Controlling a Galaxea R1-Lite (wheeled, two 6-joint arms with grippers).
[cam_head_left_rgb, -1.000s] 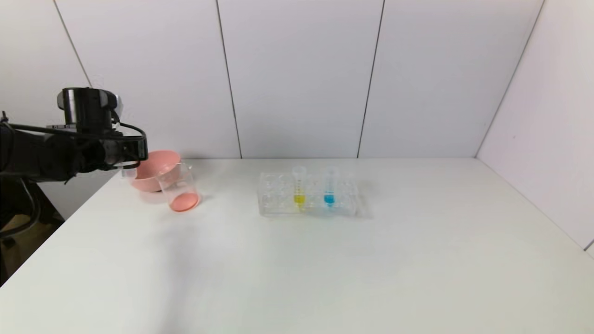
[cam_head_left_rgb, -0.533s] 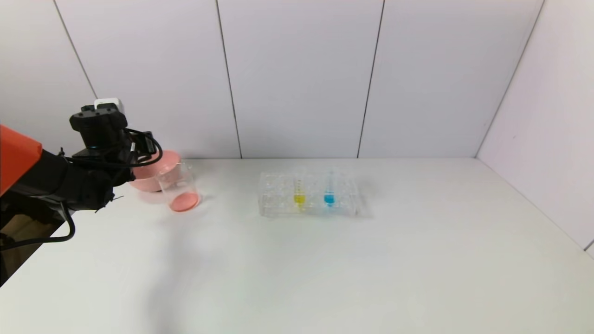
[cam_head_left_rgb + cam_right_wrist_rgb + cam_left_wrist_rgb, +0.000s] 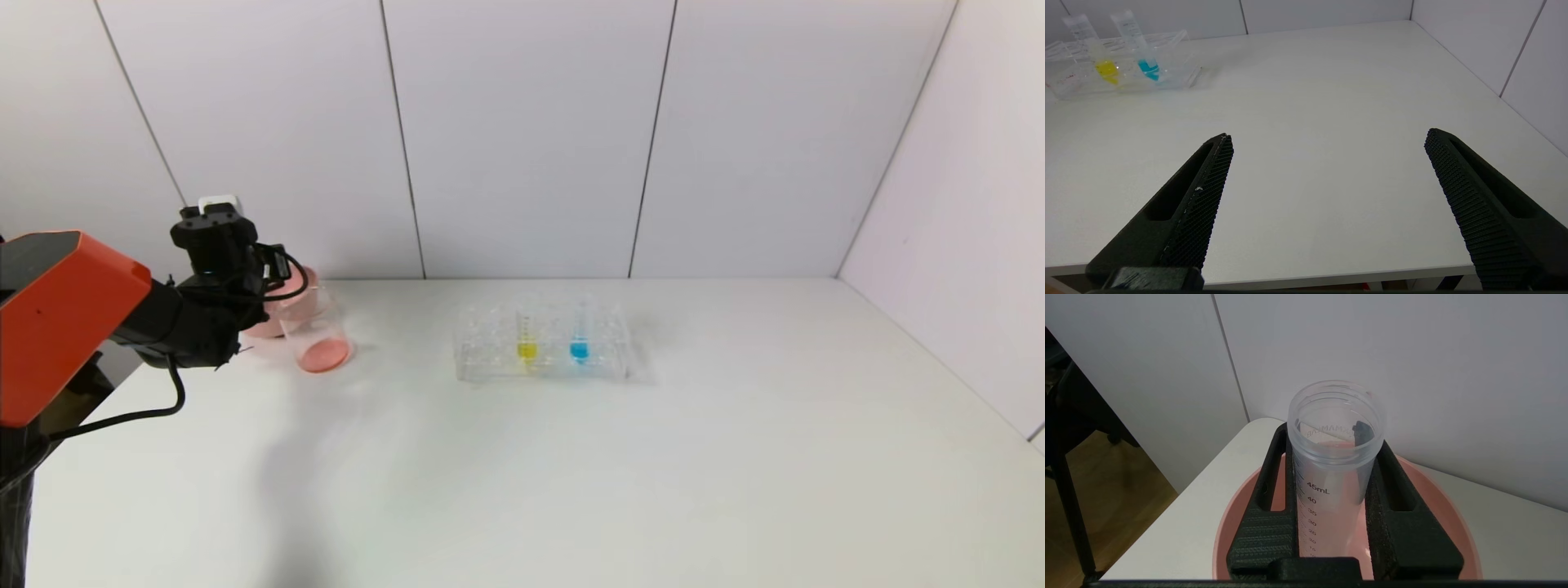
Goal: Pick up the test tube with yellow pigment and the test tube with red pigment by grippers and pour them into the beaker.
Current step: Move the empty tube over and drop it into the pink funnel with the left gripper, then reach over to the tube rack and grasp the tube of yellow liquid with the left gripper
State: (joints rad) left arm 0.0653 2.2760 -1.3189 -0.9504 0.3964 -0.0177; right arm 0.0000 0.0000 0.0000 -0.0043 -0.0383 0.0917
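Observation:
My left gripper is shut on the test tube with red pigment, a clear graduated tube. It is held mouth up over the pink bowl. Its visible upper part holds no liquid and its tip is hidden. In the head view the left gripper is at the far left, just left of the beaker, which holds red-orange liquid. The test tube with yellow pigment stands in the clear rack; it also shows in the right wrist view. My right gripper is open and empty above the table's near edge.
A blue-liquid tube stands in the rack to the right of the yellow one. The pink bowl sits behind the beaker near the table's left edge and the back wall.
My left arm has swung in from the table's left edge towards the bowl and beaker. Its wrist has turned, and the gripper now sits over the pink bowl.

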